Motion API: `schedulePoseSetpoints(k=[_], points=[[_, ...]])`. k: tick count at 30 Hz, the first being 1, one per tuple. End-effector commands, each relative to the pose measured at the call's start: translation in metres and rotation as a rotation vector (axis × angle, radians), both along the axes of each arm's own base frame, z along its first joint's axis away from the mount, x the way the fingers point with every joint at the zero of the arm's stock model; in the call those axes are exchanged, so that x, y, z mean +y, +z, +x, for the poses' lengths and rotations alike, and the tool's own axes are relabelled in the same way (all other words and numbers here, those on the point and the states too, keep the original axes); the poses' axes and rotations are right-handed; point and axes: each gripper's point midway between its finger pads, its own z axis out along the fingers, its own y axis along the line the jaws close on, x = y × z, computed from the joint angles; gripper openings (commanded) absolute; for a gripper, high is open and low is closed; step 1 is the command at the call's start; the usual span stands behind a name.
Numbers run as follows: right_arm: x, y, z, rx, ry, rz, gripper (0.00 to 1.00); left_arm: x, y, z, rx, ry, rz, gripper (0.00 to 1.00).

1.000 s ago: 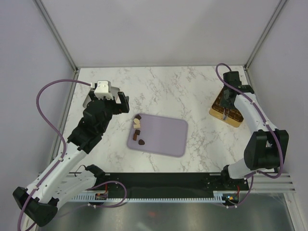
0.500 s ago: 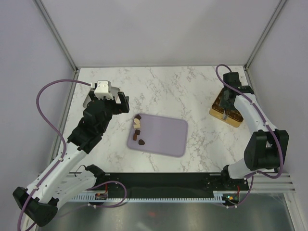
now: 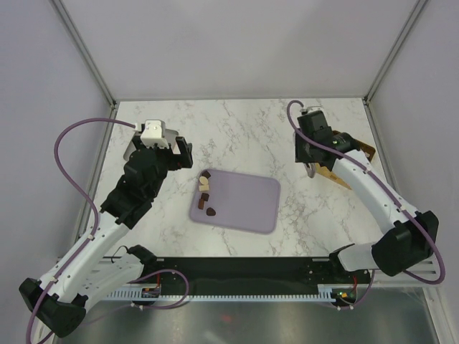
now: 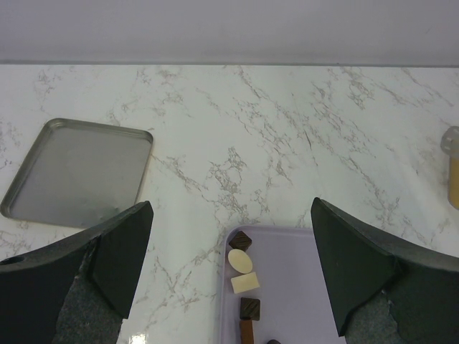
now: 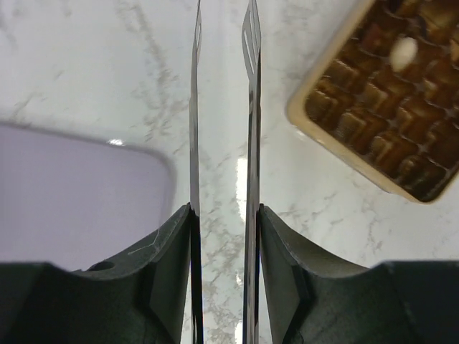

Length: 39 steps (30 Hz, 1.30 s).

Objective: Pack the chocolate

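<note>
Here, metal tongs [image 5: 251,107], seemingly empty, are pinched by the right end effector [image 5: 222,222] for lifting the chocolate [image 4: 240,260] below the spread left end effector [image 4: 229,215].

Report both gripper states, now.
Left gripper: open, holding nothing.
Right gripper: closed on the tongs.

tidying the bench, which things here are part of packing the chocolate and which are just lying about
For the job: chocolates, lilac tray under them, gold box, tongs in right gripper.
Lying about: grey metal tray.
</note>
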Motion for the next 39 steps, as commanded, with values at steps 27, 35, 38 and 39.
schedulePoseSetpoints(k=[27, 35, 38, 39], points=[[0.255, -0.054, -0.183, -0.005, 0.979, 0.032, 0.54, 0.014, 0.019, 0.003, -0.057, 0.063, 0.027, 1.00], [0.258, -0.076, -0.188, 0.029, 1.022, -0.026, 0.52, 0.015, 0.019, 0.003, -0.059, 0.067, 0.029, 1.00], [0.257, -0.083, -0.191, 0.037, 1.029, -0.051, 0.52, 0.015, 0.019, 0.003, -0.057, 0.067, 0.029, 1.00], [0.257, -0.083, -0.192, 0.038, 1.030, -0.052, 0.52, 0.015, 0.019, 0.003, -0.059, 0.067, 0.029, 1.00]])
